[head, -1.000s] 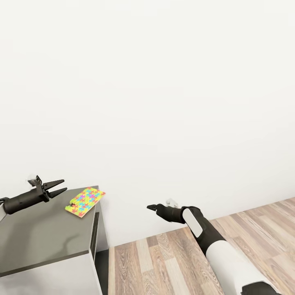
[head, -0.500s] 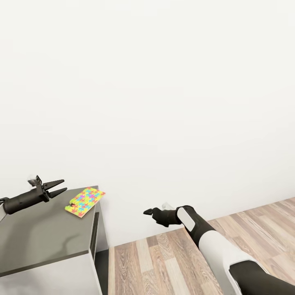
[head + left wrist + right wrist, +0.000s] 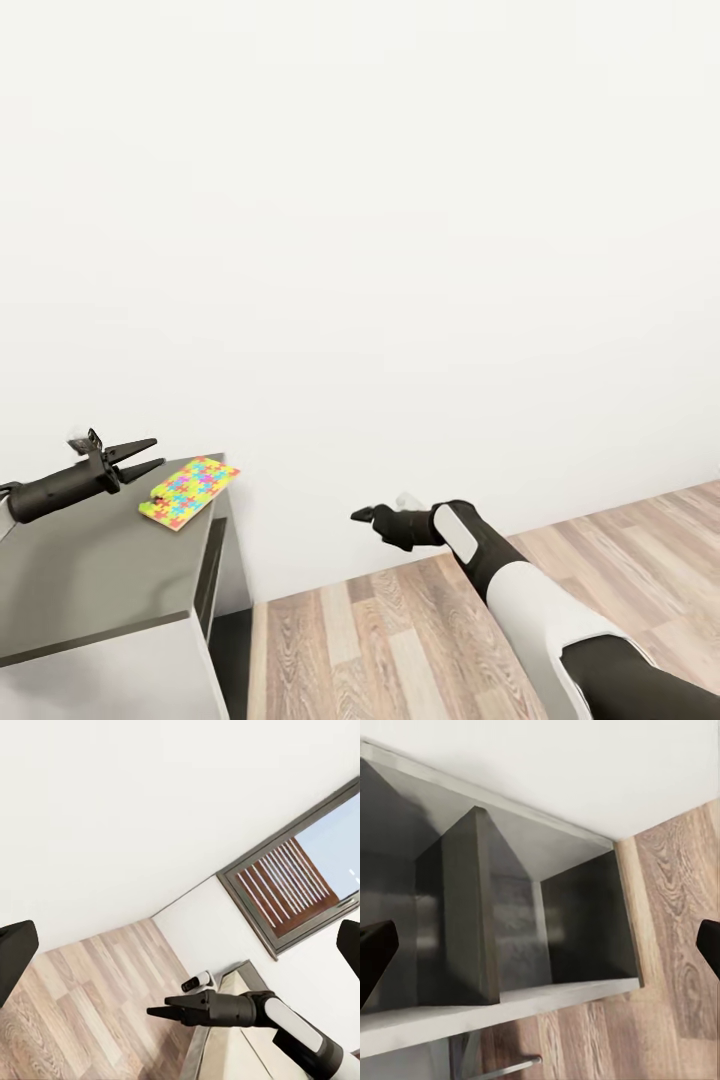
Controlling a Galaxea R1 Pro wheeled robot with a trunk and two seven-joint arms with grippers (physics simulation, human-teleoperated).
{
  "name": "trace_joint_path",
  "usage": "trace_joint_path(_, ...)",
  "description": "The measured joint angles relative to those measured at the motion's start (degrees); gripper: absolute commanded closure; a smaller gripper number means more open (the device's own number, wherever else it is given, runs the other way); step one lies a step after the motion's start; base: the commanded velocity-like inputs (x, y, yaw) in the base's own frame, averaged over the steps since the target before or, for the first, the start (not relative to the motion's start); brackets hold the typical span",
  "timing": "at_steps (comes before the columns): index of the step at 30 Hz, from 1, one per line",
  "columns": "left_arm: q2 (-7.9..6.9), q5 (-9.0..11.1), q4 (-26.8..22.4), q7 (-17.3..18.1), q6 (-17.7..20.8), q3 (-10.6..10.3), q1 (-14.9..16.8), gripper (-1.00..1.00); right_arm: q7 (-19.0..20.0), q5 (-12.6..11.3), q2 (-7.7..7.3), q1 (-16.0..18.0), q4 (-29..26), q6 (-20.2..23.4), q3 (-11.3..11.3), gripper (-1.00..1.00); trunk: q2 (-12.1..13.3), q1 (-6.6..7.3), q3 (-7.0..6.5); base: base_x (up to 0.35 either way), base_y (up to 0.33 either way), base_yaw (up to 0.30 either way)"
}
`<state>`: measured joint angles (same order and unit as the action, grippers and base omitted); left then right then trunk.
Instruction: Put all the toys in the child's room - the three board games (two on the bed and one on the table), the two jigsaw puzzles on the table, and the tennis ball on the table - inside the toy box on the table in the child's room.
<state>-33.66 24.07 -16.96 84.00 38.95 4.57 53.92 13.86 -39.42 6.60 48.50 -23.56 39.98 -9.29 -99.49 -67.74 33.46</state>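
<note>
Quick update: vs half a sec ago the whole head view has slid, the table (image 3: pixel 90 580) corner and the jigsaw puzzle (image 3: pixel 188 492) both sit further left in frame while the arms look the same, so that's the camera/base turning, not stuff moving on its own. The right arm did its shifting a bit before that; over the last half sec it's basically parked. Imo that means the robot is still lining up on the desk and no pick has started yet, so task-wise nothing is in the toy box as far as these pics go. Counts: 1 jigsaw puzzle, lying flat on the desk top right at its far corner by the wall, w/ one edge at or slightly over the desk edge. The left gripper (image 3: pixel 146 455) hovers just beside it over the desk, fingers spread, holding nothing. The right gripper (image 3: pixel 362 515) hangs out over the wood floor (image 3: pixel 400 640), well apart from the puzzle, also empty; its wrist cam has the two finger tips far apart, so it's wide too. 1 window (image 3: pixel 300 889) in the left wrist cam, and 1 dark shelf unit (image 3: pixel 495 937) w/ 2 open cubbies in the right wrist cam.
</note>
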Motion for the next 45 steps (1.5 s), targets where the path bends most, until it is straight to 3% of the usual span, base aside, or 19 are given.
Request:
trace_joint_path(24,-0.10,-0.03,0.09,0.03,0.00,0.09,0.01,-1.00,-0.02,0.11,0.32,-0.02,-0.59,-0.35,-0.07,-1.00,0.00,0.00,0.06,0.000,-0.056,0.009)
trace_joint_path(36,-0.18,0.06,-0.10,0.26,0.57,-0.06,-0.02,-1.00,0.04,0.12,0.37,-0.02,-0.59,-0.29,-0.08,-1.00,0.00,0.00,0.79,0.000,0.000,0.114)
trace_joint_path(40,-0.48,0.06,-0.87,1.46,1.65,-0.75,-0.06,-1.00,0.06,0.12,0.24,-0.02,-0.59,-0.28,-0.09,-1.00,0.00,0.00,1.14,0.000,0.000,0.097)
trace_joint_path(43,-0.74,-0.02,-2.61,5.53,3.00,-2.06,-0.48,-1.00,0.07,0.12,0.14,-0.02,-0.61,-0.30,-0.12,-1.00,0.00,0.00,1.41,0.000,0.000,0.091)
trace_joint_path(45,-1.21,0.06,-5.31,5.77,3.66,-3.86,-1.49,-1.00,0.07,0.12,0.01,-0.02,-0.91,-0.31,-0.14,-1.00,0.00,0.00,1.59,0.000,0.000,0.089)
